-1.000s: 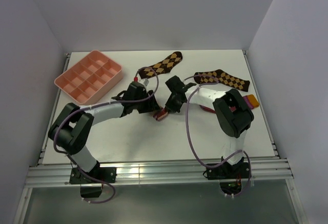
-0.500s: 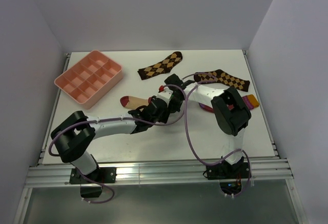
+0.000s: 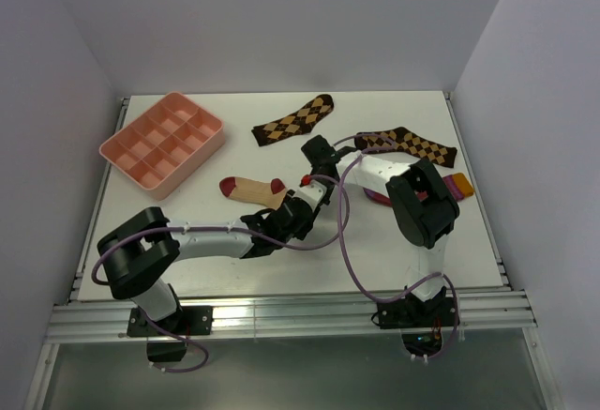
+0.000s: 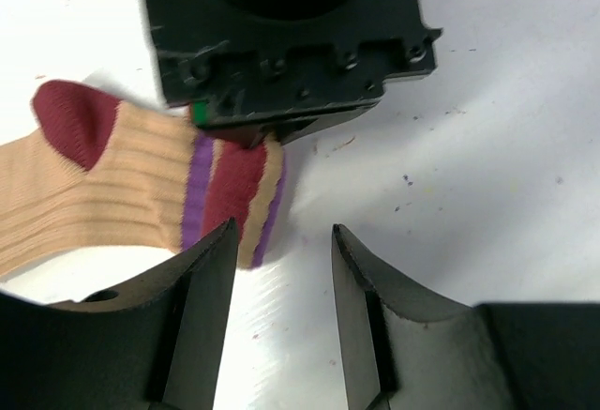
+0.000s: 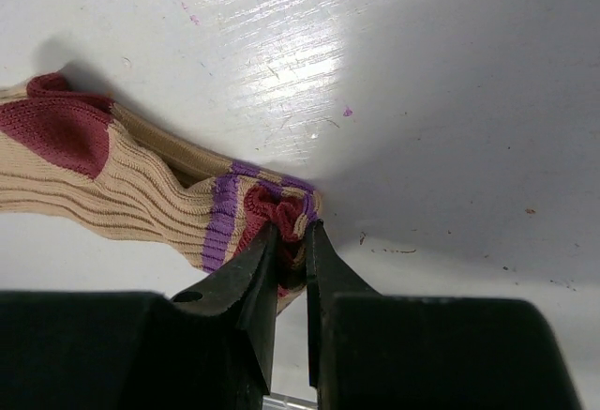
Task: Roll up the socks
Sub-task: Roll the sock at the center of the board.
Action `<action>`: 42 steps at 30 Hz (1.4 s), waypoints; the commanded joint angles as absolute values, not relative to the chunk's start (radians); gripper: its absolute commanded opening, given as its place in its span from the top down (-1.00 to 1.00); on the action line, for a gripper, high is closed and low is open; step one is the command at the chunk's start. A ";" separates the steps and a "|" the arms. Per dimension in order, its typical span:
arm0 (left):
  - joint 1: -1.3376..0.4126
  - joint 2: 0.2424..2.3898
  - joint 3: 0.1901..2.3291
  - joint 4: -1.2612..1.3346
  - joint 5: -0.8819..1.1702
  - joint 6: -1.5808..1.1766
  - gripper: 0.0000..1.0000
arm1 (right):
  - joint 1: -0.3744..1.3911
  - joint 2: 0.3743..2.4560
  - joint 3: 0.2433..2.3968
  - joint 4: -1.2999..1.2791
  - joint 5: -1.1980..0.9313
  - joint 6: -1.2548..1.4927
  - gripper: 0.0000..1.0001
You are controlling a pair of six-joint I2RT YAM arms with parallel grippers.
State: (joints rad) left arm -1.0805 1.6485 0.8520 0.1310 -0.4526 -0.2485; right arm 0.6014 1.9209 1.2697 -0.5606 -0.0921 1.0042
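right claw: closed, pinching striped cuff of tan sock | left claw: open, empty, just beside that cuff | tan sock: flat at centre of tabletop | crimson sock: right side, partly under right arm

The left arm stretches low toward the centre, the left gripper with fingers apart, just before the right gripper, whose fingers pinch together on the tan sock cuff; the right arm bends back leftward from its elbow
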 commanded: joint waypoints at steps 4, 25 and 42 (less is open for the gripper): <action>-1.080 1.601 0.827 0.187 -0.480 -0.227 0.01 | 0.601 1.960 1.256 -0.600 -0.089 0.994 1.00; -1.085 1.782 0.837 0.132 -0.575 -0.244 0.05 | 0.601 1.971 1.252 -0.581 -0.110 1.006 1.00; -1.009 1.735 0.815 0.075 -0.361 -0.420 0.99 | 0.571 1.752 1.128 -0.318 -0.138 0.986 0.14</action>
